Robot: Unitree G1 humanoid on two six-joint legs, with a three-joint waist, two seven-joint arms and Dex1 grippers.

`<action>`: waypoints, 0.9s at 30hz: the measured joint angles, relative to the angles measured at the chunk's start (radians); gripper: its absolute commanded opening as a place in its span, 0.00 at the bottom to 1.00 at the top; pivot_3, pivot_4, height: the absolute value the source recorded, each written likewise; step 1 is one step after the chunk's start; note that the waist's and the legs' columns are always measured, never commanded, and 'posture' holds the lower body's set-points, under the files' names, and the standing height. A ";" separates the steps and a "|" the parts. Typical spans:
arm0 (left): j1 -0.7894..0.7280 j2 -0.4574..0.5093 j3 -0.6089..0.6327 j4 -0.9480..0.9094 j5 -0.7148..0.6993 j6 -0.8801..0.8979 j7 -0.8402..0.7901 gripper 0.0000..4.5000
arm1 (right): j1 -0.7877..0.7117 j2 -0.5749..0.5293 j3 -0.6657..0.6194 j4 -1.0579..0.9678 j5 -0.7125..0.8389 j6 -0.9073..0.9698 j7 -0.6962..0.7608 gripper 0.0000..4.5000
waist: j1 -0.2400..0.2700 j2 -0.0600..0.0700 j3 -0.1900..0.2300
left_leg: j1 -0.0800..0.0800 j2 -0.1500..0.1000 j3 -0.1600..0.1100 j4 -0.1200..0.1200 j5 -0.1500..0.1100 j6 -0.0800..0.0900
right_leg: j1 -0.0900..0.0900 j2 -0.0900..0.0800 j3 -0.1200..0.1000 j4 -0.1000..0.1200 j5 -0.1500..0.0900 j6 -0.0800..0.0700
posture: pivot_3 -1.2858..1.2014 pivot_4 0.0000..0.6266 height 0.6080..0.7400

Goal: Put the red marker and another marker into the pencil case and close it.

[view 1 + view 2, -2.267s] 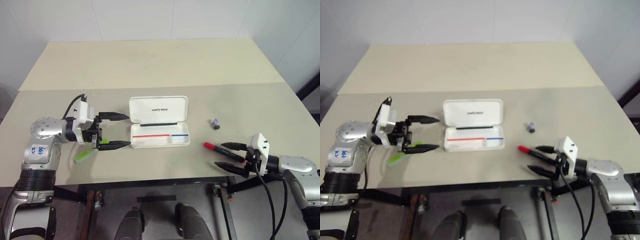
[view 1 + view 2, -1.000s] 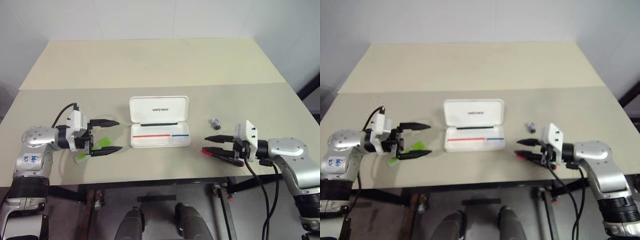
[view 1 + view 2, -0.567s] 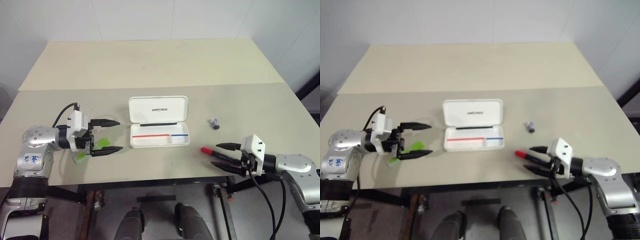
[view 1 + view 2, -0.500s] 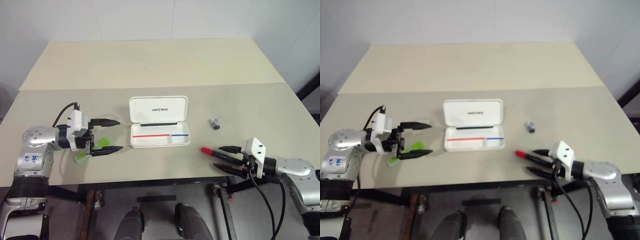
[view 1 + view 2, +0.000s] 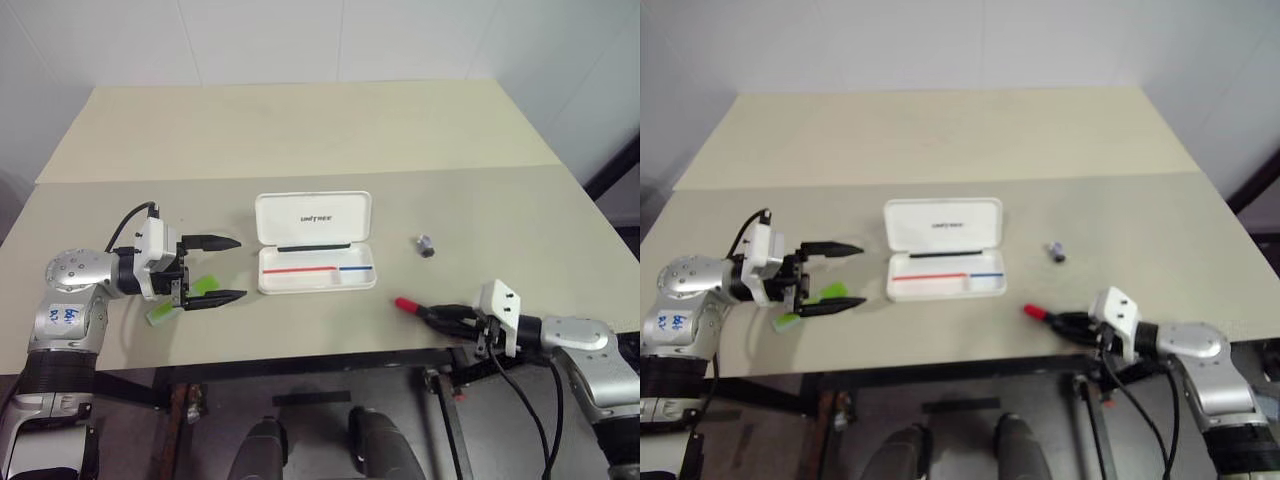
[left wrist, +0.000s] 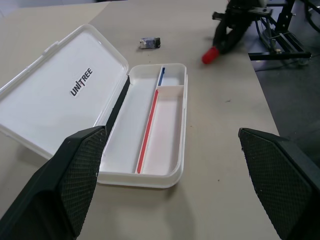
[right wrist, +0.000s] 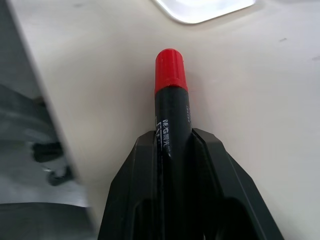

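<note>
The pencil case lies open mid-table, its lid flat behind the empty tray. Near the table's front edge on the right lies the red marker. Its red cap points toward the case, and my right gripper is shut on its black barrel. The light green marker lies left of the case, partly hidden under my left gripper. That gripper hovers open, pointing at the case's left end, with nothing between its fingers.
A small purple-grey bit sits on the table right of the case, also seen at the far side of the case. The table's front edge runs just below both grippers. A seam crosses the table behind the case.
My right gripper has sunk toward the table's front edge and closed on the red marker's black barrel. The left gripper has drawn back a little to the left, and the green marker has stayed put.
</note>
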 measured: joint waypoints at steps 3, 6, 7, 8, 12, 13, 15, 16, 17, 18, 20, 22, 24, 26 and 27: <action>0.004 0.001 0.000 0.000 0.000 0.000 0.001 1.00 | -0.052 0.008 0.003 -0.008 -0.006 0.000 -0.007 0.14 | 0.003 0.000 0.000 | 0.000 0.000 -0.001 -0.001 0.000 0.000 | -0.001 0.000 0.000 0.000 0.000 0.001 | 0.52 0.24 1.00; 0.010 0.001 0.000 -0.003 0.000 0.000 0.007 1.00 | -0.118 0.022 0.017 -0.040 -0.001 0.007 -0.003 0.14 | 0.002 0.000 0.000 | -0.001 0.000 -0.001 -0.002 -0.001 -0.001 | -0.003 0.000 -0.001 0.001 0.003 0.005 | 0.52 0.24 1.00; 0.012 0.001 0.000 -0.004 0.000 0.000 0.007 1.00 | -0.141 0.026 0.022 -0.053 0.003 0.015 0.000 0.14 | 0.002 0.000 0.000 | -0.002 0.001 -0.001 -0.002 -0.001 -0.002 | -0.003 0.000 -0.001 0.001 0.003 0.006 | 0.52 0.24 1.00; 0.015 0.001 0.001 -0.007 0.000 0.000 0.008 1.00 | -0.165 0.028 0.028 -0.063 0.011 0.022 0.003 0.14 | 0.002 0.000 0.000 | -0.002 0.001 -0.002 -0.003 -0.001 -0.002 | -0.003 0.000 -0.002 0.001 0.003 0.006 | 0.52 0.24 1.00; 0.030 0.004 0.005 -0.021 0.000 -0.002 0.015 1.00 | -0.264 0.051 0.063 -0.079 0.030 0.059 0.028 0.14 | 0.003 0.001 0.000 | -0.003 0.001 -0.003 -0.004 -0.003 -0.003 | -0.004 0.000 -0.003 0.000 0.002 0.006 | 0.52 0.24 1.00; 0.036 0.004 0.008 -0.023 0.000 -0.003 0.019 1.00 | -0.296 0.064 0.085 -0.074 0.029 0.063 0.039 0.14 | 0.001 0.001 0.000 | -0.003 0.001 -0.003 -0.004 -0.003 -0.003 | -0.004 0.000 -0.003 0.000 0.002 0.006 | 0.52 0.24 1.00; 0.052 0.004 0.013 -0.027 0.000 -0.005 0.027 1.00 | -0.372 0.112 0.138 -0.037 0.015 0.066 0.056 0.14 | -0.004 0.001 0.000 | -0.003 0.002 -0.002 -0.004 -0.003 -0.003 | -0.004 0.000 -0.003 0.000 0.002 0.006 | 0.52 0.24 1.00; 0.056 0.004 0.015 -0.029 0.000 -0.005 0.029 1.00 | -0.403 0.130 0.164 -0.008 -0.001 0.061 0.062 0.14 | -0.002 0.001 0.000 | -0.003 0.002 -0.003 -0.004 -0.003 -0.003 | -0.004 0.001 -0.003 0.000 0.002 0.006 | 0.52 0.24 1.00; 0.057 0.004 0.016 -0.030 0.000 -0.006 0.031 1.00 | -0.422 0.145 0.180 0.019 -0.014 0.056 0.066 0.14 | -0.001 0.001 0.000 | -0.003 0.002 -0.003 -0.004 -0.003 -0.003 | -0.005 0.001 -0.003 0.000 0.002 0.006 | 0.52 0.24 1.00; 0.060 0.004 0.020 -0.031 0.000 -0.006 0.034 1.00 | -0.440 0.157 0.198 0.051 -0.028 0.046 0.069 0.14 | 0.001 0.001 0.000 | -0.003 0.001 -0.003 -0.004 -0.003 -0.003 | -0.005 0.000 -0.003 0.000 0.002 0.006 | 0.52 0.24 1.00; 0.068 0.005 0.027 -0.032 0.000 -0.006 0.040 1.00 | -0.497 0.204 0.234 0.150 -0.072 0.009 0.069 0.14 | 0.002 0.001 0.001 | -0.003 0.001 -0.003 -0.004 -0.003 -0.003 | -0.005 0.000 -0.004 0.000 0.002 0.006 | 0.52 0.24 1.00; 0.073 0.005 0.028 -0.038 0.000 -0.006 0.044 1.00 | -0.554 0.254 0.269 0.242 -0.111 -0.034 0.067 0.14 | 0.000 0.001 0.001 | -0.003 0.001 -0.002 -0.004 -0.003 -0.003 | -0.005 0.000 -0.003 0.000 0.002 0.006 | 0.52 0.24 1.00; 0.079 0.005 0.030 -0.049 0.000 -0.005 0.051 1.00 | -0.603 0.299 0.282 0.330 -0.140 -0.072 0.058 0.14 | 0.000 0.001 0.001 | -0.004 0.001 -0.003 -0.004 -0.003 -0.003 | -0.005 0.000 -0.003 0.001 0.002 0.006 | 0.52 0.24 1.00; 0.091 0.005 0.031 -0.065 0.000 -0.005 0.057 1.00 | -0.652 0.342 0.290 0.419 -0.167 -0.103 0.044 0.14 | -0.001 0.001 0.001 | -0.004 0.001 -0.003 -0.005 -0.003 -0.003 | -0.006 0.000 -0.003 0.001 0.001 0.005 | 0.52 0.24 1.00; 0.095 0.005 0.031 -0.066 0.000 -0.004 0.060 1.00 | -0.667 0.356 0.294 0.450 -0.174 -0.119 0.043 0.14 | -0.001 0.001 0.001 | -0.004 0.001 -0.003 -0.006 -0.003 -0.003 | -0.006 0.000 -0.004 0.001 0.001 0.005 | 0.52 0.24 1.00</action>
